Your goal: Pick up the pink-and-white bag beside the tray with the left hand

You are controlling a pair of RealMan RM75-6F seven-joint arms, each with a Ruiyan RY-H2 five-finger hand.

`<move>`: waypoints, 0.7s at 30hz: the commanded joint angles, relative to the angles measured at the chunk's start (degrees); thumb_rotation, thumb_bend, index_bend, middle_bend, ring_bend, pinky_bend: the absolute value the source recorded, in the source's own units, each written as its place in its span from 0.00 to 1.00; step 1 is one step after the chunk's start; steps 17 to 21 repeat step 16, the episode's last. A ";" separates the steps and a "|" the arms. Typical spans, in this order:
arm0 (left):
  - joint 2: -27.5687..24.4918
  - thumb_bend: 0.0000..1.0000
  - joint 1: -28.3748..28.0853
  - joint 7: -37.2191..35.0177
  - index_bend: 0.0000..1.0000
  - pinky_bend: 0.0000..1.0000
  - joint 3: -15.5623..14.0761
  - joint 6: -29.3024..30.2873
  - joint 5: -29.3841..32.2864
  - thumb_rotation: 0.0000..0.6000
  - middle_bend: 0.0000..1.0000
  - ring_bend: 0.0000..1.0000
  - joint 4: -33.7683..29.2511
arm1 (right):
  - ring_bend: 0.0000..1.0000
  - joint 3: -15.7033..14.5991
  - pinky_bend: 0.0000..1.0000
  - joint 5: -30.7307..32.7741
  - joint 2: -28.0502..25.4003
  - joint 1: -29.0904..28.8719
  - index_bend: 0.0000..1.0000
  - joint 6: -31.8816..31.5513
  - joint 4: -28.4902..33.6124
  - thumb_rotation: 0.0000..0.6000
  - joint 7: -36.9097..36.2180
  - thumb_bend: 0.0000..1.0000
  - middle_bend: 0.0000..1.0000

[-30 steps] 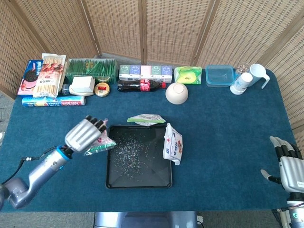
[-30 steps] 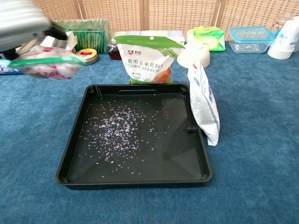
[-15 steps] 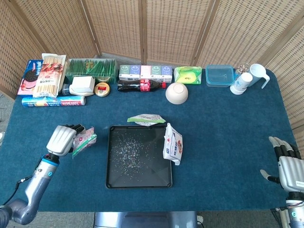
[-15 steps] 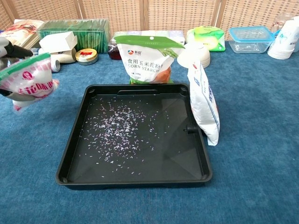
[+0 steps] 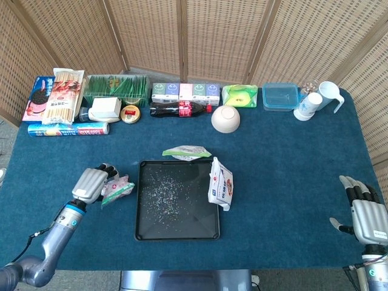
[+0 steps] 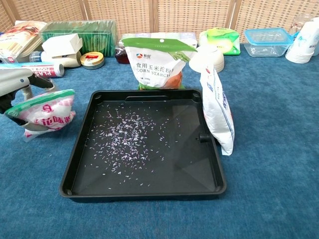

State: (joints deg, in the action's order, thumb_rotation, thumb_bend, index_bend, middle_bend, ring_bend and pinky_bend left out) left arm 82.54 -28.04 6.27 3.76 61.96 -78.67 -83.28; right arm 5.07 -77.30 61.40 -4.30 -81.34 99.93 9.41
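So I've got the blue desk (image 5: 285, 157) with the black tray (image 6: 79, 149) sitting in the middle, its floor speckled with little pale grains. A corn starch bag (image 6: 158, 59) stands right behind the tray's far edge, and a white-and-blue bag (image 6: 218, 110) leans upright on the tray's right rim. Along the back of the desk there's a cola bottle (image 5: 179, 110) lying on its side and a white bowl (image 5: 225, 118) next to it.

My left hand (image 5: 91, 183) is just off the tray's left side, fingers wrapped around the pink-and-white bag (image 6: 46, 114), so the bag is in my grip there beside the tray. I can't tell if it's touching the desk. My right hand (image 5: 366, 212) is way over at the desk's right edge, fingers spread, holding nothing.
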 commanded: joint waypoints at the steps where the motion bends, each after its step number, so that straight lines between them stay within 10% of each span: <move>1: -1.79 0.00 -0.25 1.14 0.06 0.25 -0.47 0.44 -0.26 1.00 0.03 0.00 -2.17 | 0.12 0.02 0.09 -0.01 -0.03 0.06 0.03 -0.18 0.07 1.00 0.05 0.00 0.11; 21: -11.52 0.00 5.26 -0.30 0.04 0.19 -3.85 10.06 -6.84 0.95 0.00 0.00 -5.13 | 0.12 -0.22 0.09 -0.10 -0.01 0.14 0.03 -0.28 0.32 1.00 0.60 0.00 0.11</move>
